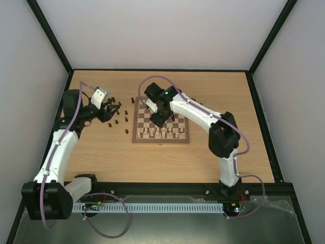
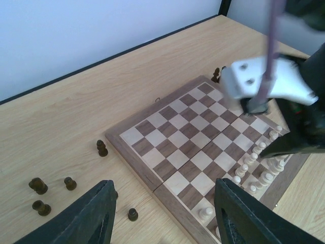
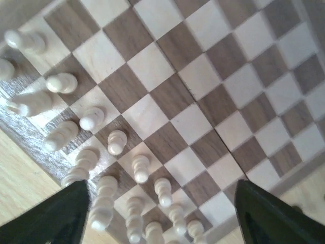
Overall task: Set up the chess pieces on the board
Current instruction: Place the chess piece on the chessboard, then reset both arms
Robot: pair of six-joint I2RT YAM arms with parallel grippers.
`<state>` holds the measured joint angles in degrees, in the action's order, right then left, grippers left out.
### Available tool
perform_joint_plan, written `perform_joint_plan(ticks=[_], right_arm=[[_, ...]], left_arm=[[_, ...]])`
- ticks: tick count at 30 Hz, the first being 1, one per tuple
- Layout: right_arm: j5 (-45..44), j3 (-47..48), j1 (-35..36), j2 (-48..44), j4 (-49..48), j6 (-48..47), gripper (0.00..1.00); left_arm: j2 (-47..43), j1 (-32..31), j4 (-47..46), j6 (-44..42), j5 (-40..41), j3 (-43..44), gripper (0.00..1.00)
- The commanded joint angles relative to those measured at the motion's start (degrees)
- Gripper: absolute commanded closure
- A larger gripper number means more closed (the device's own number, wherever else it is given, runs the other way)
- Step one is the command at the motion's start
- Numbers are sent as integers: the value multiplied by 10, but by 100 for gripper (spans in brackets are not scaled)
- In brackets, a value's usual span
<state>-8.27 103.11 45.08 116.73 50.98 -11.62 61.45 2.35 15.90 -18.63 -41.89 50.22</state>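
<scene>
The board (image 1: 160, 142) lies mid-table. Cream chess pieces (image 1: 162, 133) stand in two rows along its near edge; dark chess pieces (image 1: 126, 121) are scattered on the table to its left. My left gripper (image 1: 109, 109) hovers over those dark pieces, open and holding nothing. In the left wrist view a dark pawn (image 2: 132, 214) stands on the table below the left gripper (image 2: 162, 218), beside the board's rim (image 2: 129, 160). My right gripper (image 1: 158, 119) hangs over the board's near half. In the right wrist view the right gripper (image 3: 167, 213) is open above cream pawns (image 3: 141, 169), gripping none.
More dark pieces (image 2: 38, 185) stand loose on the tabletop left of the board, and one (image 2: 102, 148) stands close to the rim. The right arm's white wrist (image 2: 269, 84) hangs over the board's right side. Black frame rails (image 1: 157, 69) border the table.
</scene>
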Motion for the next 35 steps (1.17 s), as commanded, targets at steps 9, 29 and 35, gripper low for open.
perform_joint_plan(ticks=[9,29,35], right_arm=[[10,-164,-46,-275,-111,18,2],[27,-530,-121,-623,-255,38,1],[18,-548,-122,-641,-262,40,1]], left_arm=[[43,-37,-13,25,1,59,30],[80,-149,-1,-6,55,56,1],[78,-152,-1,-11,51,49,1]])
